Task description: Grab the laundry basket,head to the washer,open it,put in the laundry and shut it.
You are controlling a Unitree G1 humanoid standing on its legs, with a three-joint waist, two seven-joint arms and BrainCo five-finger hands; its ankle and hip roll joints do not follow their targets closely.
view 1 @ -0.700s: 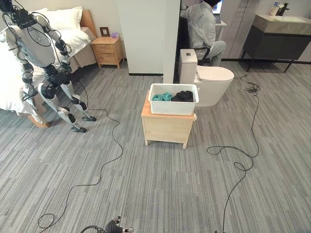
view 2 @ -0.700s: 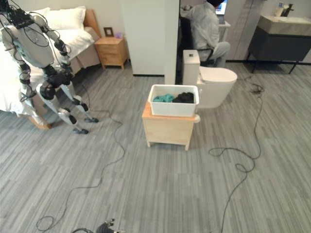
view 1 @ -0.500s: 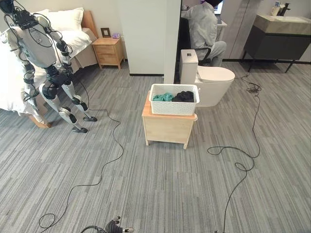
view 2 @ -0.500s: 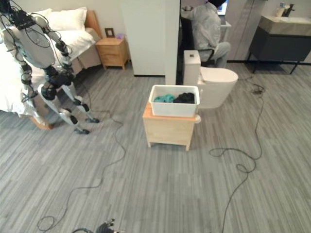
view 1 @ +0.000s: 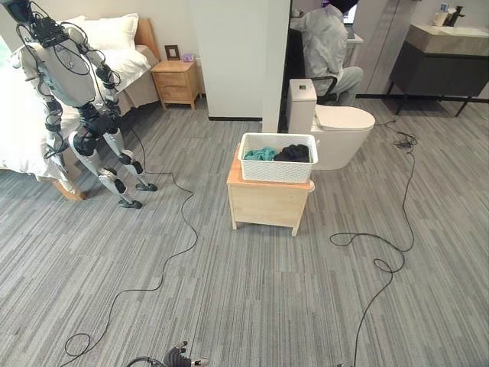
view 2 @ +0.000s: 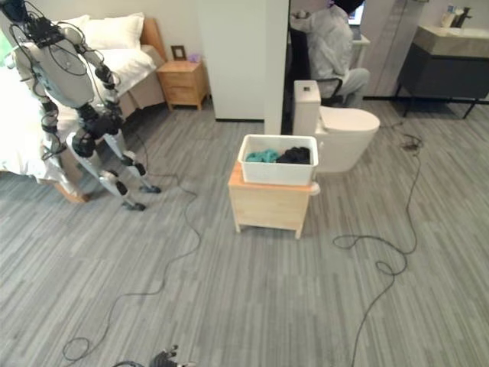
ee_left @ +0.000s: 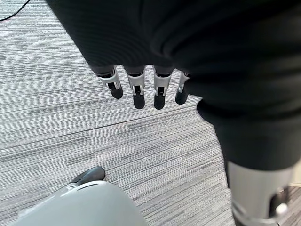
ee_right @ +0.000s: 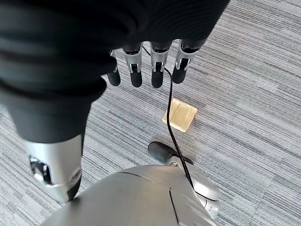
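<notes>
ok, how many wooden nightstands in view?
2. One wooden nightstand stands mid-floor with the white laundry basket on top, in front of the toilet. The other nightstand is against the far wall beside the bed. More may be hidden behind the partition.

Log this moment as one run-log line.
phase: approach | laundry basket: on wooden stand, ahead, holds clothes, untouched | left robot hand: open, empty | right robot hand: open, empty

right hand (ee_right: 146, 70) over floor plate (ee_right: 179, 115)
</notes>
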